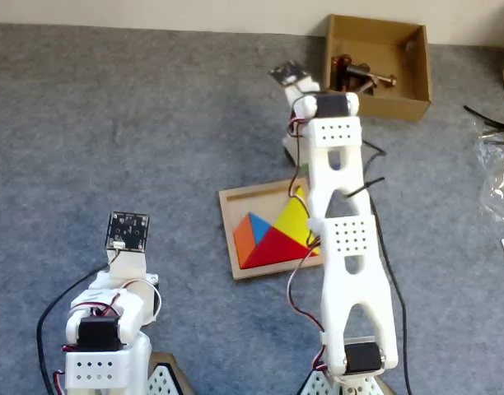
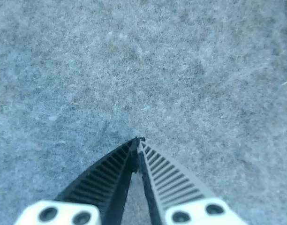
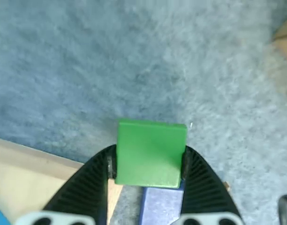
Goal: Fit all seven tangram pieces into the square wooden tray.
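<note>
Snugly pinched, green square [image 3: 151,153] within right gripper [image 3: 149,159]

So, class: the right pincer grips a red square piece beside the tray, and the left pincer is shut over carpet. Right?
One slip: the square piece in the right pincer is green, not red; the right wrist view shows it. The rest holds: beside the tray, left pincer shut over carpet.

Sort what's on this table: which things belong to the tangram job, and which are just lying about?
Job: square wooden tray; red triangular piece, yellow triangular piece, blue triangular piece and orange piece lying in it; green square piece, clamped in the right tool.
Lying about: brown cardboard box holding oddments; clear plastic bag.
</note>
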`<action>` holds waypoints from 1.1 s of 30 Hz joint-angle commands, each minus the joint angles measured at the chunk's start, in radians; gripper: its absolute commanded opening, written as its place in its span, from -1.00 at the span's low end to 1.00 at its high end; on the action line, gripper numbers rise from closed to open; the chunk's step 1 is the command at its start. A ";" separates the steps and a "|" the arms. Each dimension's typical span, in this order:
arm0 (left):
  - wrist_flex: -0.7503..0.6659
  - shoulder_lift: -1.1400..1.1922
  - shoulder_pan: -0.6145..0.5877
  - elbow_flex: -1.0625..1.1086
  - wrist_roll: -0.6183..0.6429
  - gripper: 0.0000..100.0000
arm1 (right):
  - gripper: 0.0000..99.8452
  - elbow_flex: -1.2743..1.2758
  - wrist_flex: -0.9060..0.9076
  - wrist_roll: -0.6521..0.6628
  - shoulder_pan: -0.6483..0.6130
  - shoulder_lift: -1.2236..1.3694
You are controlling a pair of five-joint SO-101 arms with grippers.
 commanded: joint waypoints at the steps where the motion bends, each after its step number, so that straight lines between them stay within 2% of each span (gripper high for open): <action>1: 0.005 -0.013 -0.013 0.022 0.005 -0.99 | -0.90 -0.058 0.019 0.002 -0.028 -0.108; 7: 0.005 -0.013 -0.013 0.022 0.005 -0.99 | -0.90 -0.058 0.021 -0.063 -0.062 -0.108; 18: 0.005 -0.013 -0.013 0.022 0.005 -0.99 | -0.90 -0.058 0.022 -0.069 -0.108 -0.110; 23: 0.005 -0.013 -0.013 0.022 0.005 -0.99 | -0.90 -0.047 0.022 -0.124 -0.107 -0.156; 27: 0.005 -0.013 -0.013 0.022 0.005 -0.99 | -0.90 0.077 0.022 -0.124 -0.105 -0.269; 33: 0.005 -0.013 -0.013 0.022 0.005 -0.99 | -0.90 0.466 0.019 -0.120 -0.107 -0.501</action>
